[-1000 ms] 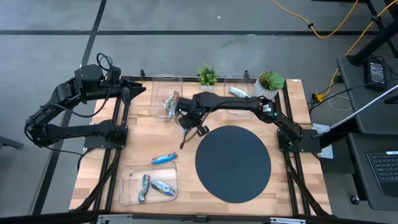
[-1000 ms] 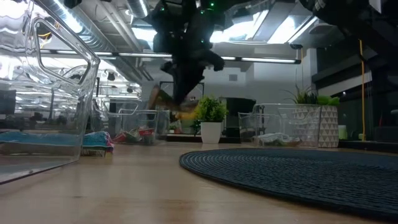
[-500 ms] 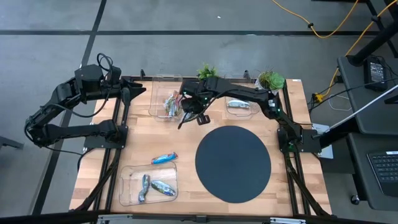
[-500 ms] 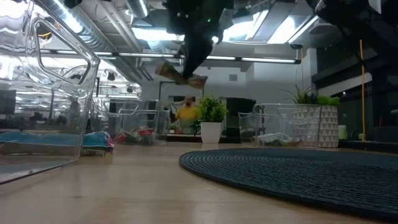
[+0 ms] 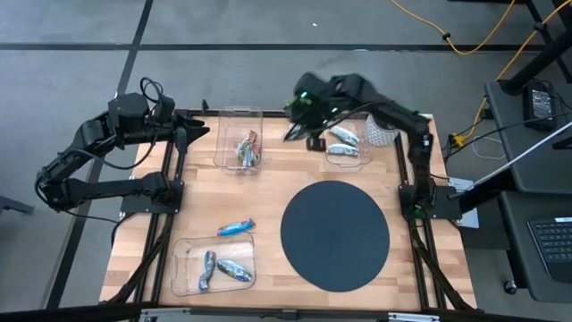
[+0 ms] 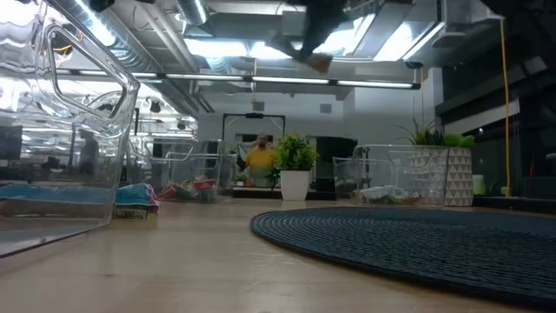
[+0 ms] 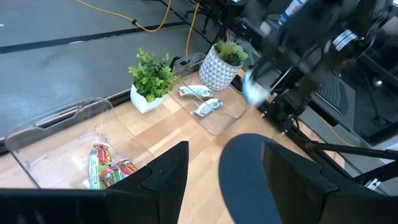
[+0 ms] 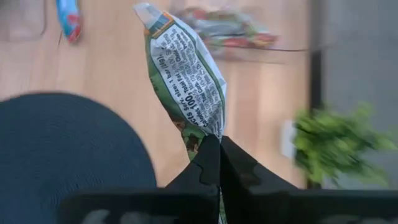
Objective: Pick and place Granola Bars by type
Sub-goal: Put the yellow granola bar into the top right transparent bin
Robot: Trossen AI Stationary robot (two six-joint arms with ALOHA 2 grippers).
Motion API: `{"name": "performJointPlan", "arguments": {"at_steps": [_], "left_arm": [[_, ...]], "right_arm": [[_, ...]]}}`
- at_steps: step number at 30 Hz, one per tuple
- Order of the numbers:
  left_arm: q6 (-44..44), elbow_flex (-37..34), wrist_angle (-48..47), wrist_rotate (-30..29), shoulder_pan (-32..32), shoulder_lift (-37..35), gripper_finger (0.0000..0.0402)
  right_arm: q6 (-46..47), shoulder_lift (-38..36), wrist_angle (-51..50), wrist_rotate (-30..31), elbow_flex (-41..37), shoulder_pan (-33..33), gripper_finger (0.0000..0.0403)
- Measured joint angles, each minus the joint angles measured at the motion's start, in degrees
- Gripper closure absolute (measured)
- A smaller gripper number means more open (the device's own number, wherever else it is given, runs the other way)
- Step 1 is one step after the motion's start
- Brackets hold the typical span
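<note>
Green-and-white foil bar (image 8: 186,74) hanging pinched by one end in right gripper (image 8: 217,146), fingers pressed tight on wrapper. Right gripper (image 5: 299,130) hovering high at top centre of overhead frame, just left of clear tray (image 5: 344,159) holding two silver-white bars (image 5: 342,136). Red-and-green bars (image 5: 247,148) lying in upper-left tray (image 5: 234,114). Blue bar (image 5: 236,227) lying loose on wood table (image 5: 197,201), just above lower-left tray (image 5: 183,268). Left gripper (image 7: 224,168) waiting at left edge, fingers spread, holding nothing.

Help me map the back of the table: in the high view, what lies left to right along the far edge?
Left gripper → tray of red-green bars → right gripper holding a bar → tray of silver bars → white potted plant.
</note>
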Motion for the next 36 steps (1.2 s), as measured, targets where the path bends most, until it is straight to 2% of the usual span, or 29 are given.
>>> {"name": "performJointPlan", "arguments": {"at_steps": [10,18,21,25,31,36], "left_arm": [[0.02,-0.02,-1.36,-0.02,-0.01,-0.02,0.0207],[0.67,-0.01,-1.34,-0.61,0.00,0.00,0.0207],[0.61,-0.02,-1.34,-0.59,-0.02,0.00,0.0207],[0.08,-0.01,-1.34,-0.53,-0.01,0.00,0.0207],[-0.07,-0.02,-1.32,-0.54,0.00,0.00,0.0207],[-0.13,-0.02,-1.32,-0.54,0.00,0.00,0.0207]], "right_arm": [[3.67,-12.41,-1.62,0.25,-0.16,-9.70,0.0402],[6.35,-15.13,-8.62,2.34,-0.28,-14.25,0.0401],[6.44,-16.03,-7.88,2.70,-1.82,-14.64,0.0401],[6.26,-20.65,-5.63,2.63,-10.59,-14.57,0.0400],[7.52,-31.31,10.68,2.68,-32.20,-14.59,0.0399],[10.62,-37.08,16.38,2.65,-42.64,-14.85,0.0399]]}}
